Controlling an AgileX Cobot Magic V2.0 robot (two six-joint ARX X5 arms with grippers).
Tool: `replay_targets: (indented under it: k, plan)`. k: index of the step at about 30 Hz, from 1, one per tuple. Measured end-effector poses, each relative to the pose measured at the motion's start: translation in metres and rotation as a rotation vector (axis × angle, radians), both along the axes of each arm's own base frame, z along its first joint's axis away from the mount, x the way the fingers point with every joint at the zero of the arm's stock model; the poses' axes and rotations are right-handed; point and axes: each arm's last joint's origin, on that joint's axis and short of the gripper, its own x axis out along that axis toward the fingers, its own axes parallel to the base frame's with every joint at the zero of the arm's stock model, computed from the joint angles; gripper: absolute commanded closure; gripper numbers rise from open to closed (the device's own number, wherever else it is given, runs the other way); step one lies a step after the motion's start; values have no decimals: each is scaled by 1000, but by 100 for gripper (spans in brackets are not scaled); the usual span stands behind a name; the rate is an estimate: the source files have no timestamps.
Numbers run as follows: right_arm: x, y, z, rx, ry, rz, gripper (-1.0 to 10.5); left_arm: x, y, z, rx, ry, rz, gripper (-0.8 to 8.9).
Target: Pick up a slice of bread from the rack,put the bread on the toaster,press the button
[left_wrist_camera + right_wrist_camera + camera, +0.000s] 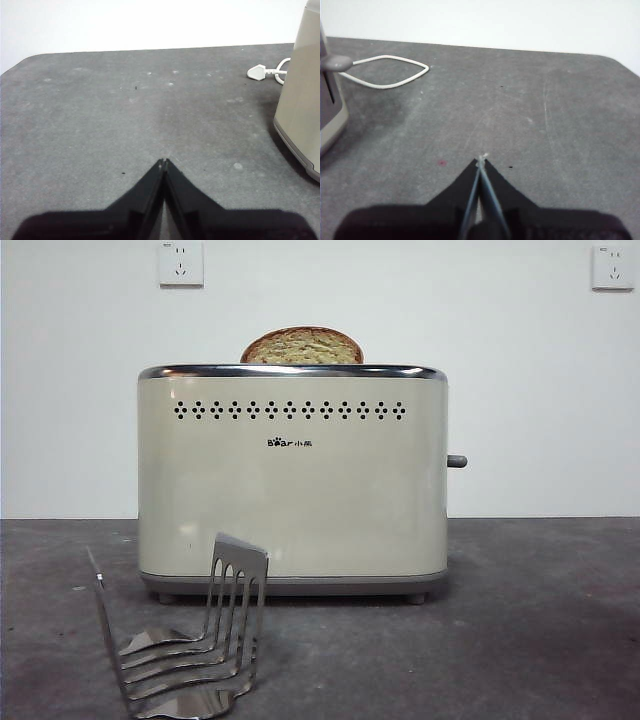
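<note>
The slice of bread (302, 346) stands in the top slot of the cream toaster (292, 485), its rounded brown-crusted top showing above the chrome rim. The grey button (457, 461) sticks out of the toaster's right narrow side, and shows as a grey knob (336, 62) in the right wrist view. The steel rack (185, 650) stands in front of the toaster at lower left with no bread in it. My left gripper (164, 161) is shut over bare table beside the toaster's wall (300, 95). Also shut, my right gripper (481, 159) hovers over bare table away from the toaster (329, 107).
Two white wall sockets (181, 262) (612, 267) are on the wall behind. A white plug (259, 73) with its cord lies behind the toaster, and the white cord (387, 72) loops across the table. The table's far edge meets the wall.
</note>
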Motion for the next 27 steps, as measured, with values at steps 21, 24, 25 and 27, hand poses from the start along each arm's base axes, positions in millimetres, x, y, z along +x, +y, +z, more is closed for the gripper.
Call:
replay_targets:
  k: [21, 24, 25, 27]
  plan:
    - [0, 0, 0, 52, 1, -9, 946, 0, 0, 0, 0, 0, 0, 816]
    - [0, 0, 0, 52, 1, -9, 946, 0, 0, 0, 0, 0, 0, 816]
    - [0, 0, 0, 52, 1, -9, 946, 0, 0, 0, 0, 0, 0, 816]
    - [0, 0, 0, 52, 1, -9, 946, 0, 0, 0, 0, 0, 0, 816]
